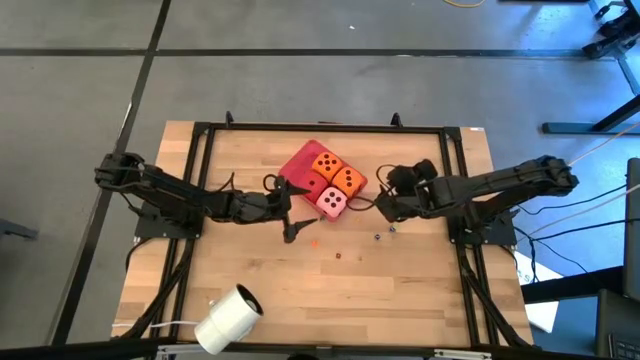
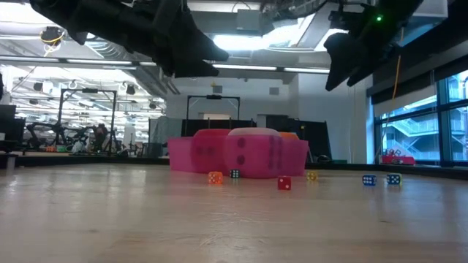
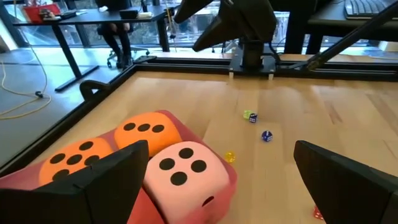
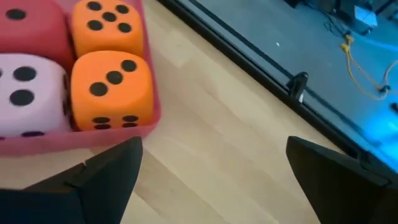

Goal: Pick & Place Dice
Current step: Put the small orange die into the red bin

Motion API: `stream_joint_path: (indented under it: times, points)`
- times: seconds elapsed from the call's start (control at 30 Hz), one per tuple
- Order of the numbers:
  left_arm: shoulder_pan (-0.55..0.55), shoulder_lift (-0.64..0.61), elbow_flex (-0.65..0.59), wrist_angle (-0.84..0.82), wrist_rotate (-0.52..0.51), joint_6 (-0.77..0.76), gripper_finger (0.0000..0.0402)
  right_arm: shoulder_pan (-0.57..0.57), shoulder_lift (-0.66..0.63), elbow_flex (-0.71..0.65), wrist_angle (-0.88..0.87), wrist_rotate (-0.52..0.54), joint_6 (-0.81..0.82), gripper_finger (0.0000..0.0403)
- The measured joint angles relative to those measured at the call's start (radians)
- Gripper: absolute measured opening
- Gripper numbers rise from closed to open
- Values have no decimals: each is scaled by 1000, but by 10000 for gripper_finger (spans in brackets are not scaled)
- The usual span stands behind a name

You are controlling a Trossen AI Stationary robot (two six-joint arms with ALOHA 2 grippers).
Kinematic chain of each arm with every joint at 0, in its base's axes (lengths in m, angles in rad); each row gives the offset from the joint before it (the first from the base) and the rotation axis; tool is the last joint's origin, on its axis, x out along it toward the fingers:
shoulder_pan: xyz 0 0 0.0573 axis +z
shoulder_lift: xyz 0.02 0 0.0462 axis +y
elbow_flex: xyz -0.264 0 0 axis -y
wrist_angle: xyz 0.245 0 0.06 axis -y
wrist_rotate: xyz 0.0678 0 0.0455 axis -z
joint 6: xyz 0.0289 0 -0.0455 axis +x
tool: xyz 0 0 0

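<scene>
Wooden table (image 1: 250, 270), four dice (image 1: 331, 182) in red tray (image 1: 298, 163) between both tools; left tool (image 1: 293, 215), right tool (image 1: 385, 207), fingers apart

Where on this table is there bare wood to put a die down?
Bare wood: between the tray and the table's left edge, and between the small dice and the white roll. Crowded: mid-table, where both claws flank the tray.
</scene>
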Motion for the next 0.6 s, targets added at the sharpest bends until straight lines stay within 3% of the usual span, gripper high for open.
stream_joint_path:
  times: [0.2, 0.5, 0.6]
  points:
    - [0, 0, 0, 3, 0, 0, 400, -1, 17, 0, 11, -3, -98, 398]
    - [15, 0, 0, 6, -44, -69, 400, -1, 17, 0, 160, -10, -81, 398]
    - [26, 0, 0, -23, 32, -116, 400, -1, 17, 0, 210, -69, -112, 398]
